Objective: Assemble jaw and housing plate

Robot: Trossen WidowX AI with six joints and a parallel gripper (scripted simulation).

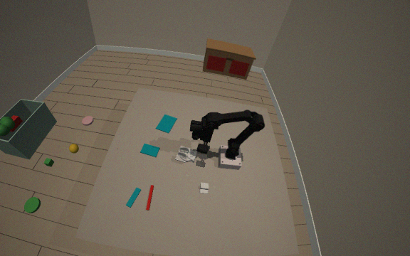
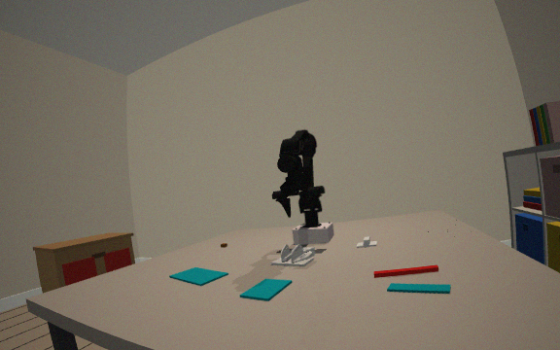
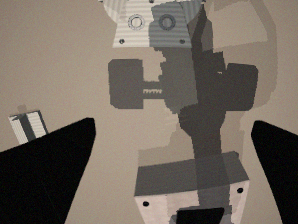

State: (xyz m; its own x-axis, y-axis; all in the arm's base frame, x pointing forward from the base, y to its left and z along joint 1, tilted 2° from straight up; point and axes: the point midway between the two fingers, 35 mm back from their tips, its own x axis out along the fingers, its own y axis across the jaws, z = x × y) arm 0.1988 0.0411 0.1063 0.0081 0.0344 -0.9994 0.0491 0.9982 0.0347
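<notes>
A white base plate with pale jaw parts (image 1: 185, 155) (image 2: 294, 259) (image 3: 151, 34) lies on the table in front of the arm's base. Its upper part is cut off in the wrist view, where two round rings show side by side. Whether both jaws sit on their pins and the teeth mesh cannot be told. A small white plate with a raised bar (image 1: 204, 188) (image 2: 367, 243) (image 3: 29, 128), seemingly the housing plate, lies apart on the table. My gripper (image 2: 299, 213) (image 3: 177, 127) is wide open and empty. It hangs above the table, between the jaw assembly and the arm's base.
The arm's base (image 1: 230, 163) (image 2: 313, 234) (image 3: 192, 177) stands close behind the assembly. Teal plates (image 1: 166, 124) (image 2: 266, 290), a teal strip (image 1: 133, 198) (image 2: 419, 288) and a red bar (image 1: 149, 198) (image 2: 406, 271) lie flat farther out. The arm's shadow crosses part of the assembly.
</notes>
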